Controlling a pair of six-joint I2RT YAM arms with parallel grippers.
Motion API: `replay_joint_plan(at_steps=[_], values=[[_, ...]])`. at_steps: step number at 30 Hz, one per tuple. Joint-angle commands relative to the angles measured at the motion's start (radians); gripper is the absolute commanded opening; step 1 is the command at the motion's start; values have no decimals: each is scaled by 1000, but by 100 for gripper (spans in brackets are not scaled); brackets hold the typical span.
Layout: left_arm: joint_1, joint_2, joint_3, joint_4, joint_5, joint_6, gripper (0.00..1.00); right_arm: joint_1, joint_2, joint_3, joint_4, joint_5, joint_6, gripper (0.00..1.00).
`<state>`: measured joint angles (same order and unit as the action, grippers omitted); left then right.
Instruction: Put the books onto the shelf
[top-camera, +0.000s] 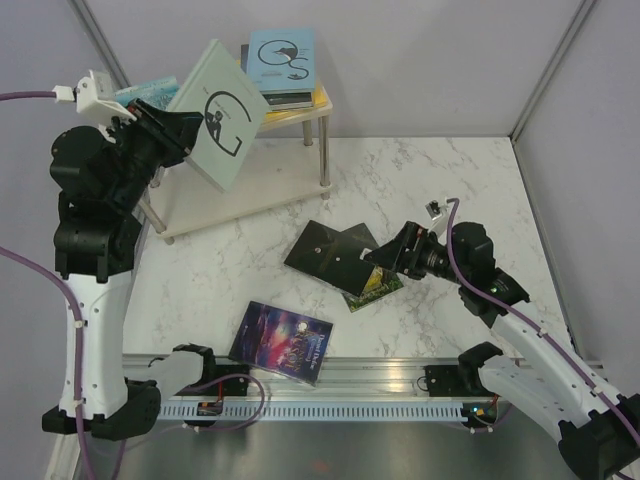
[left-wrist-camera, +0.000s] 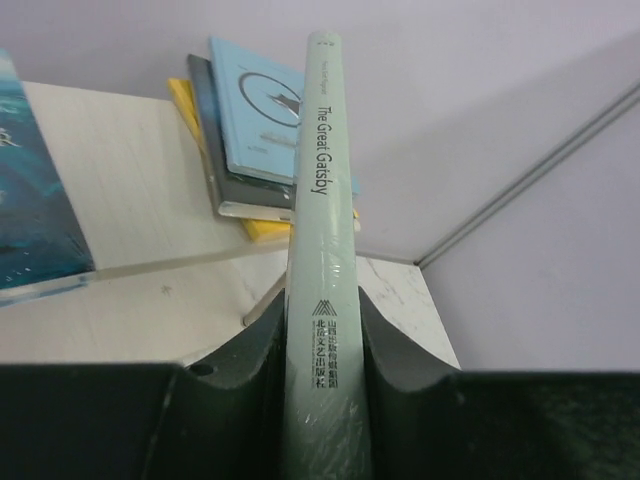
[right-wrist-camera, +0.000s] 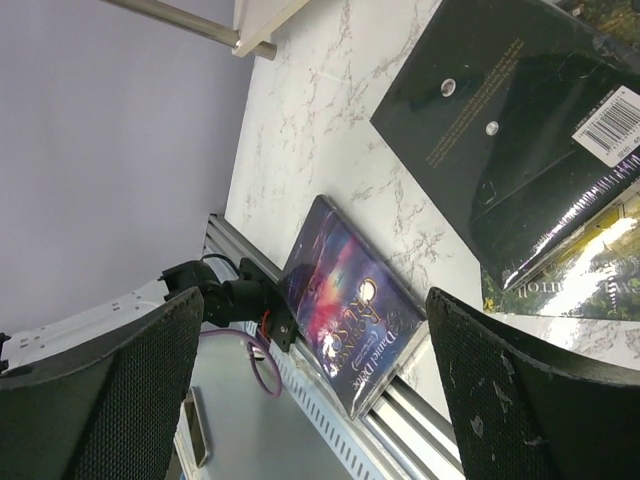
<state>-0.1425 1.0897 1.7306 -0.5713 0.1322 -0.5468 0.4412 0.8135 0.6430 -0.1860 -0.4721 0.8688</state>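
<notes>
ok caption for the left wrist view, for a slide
Left claw clamps The Great Gatsby, spine towards camera, with stacked books on the shelf beyond

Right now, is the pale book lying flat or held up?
Held up, tilted: the left pincer clamps the pale book at its spine, near the shelf.

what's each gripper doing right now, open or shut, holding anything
left gripper: shut on the pale green book, gripped at its spine.
right gripper: open, holding nothing.
</notes>
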Motion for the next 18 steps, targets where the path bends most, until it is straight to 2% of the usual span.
replay_joint_plan(at_steps=[1,5,10,14,18], values=[[78,-14,14,250,4,-128,2,-2,-8,-8,43,-14,-2,95],[236,-71,-144,422,-14,-247,2,-2,-11,-26,49,-14,-2,95],[394,-109,-305,504,-55,-445,2,-2,-4,-60,60,-25,-1,94],[535,-123,-420,649,7,-623,2,-2,10,-66,65,-33,-5,93],[590,-114,-520,784,26,-726,2,-2,35,-57,65,-34,-17,93]])
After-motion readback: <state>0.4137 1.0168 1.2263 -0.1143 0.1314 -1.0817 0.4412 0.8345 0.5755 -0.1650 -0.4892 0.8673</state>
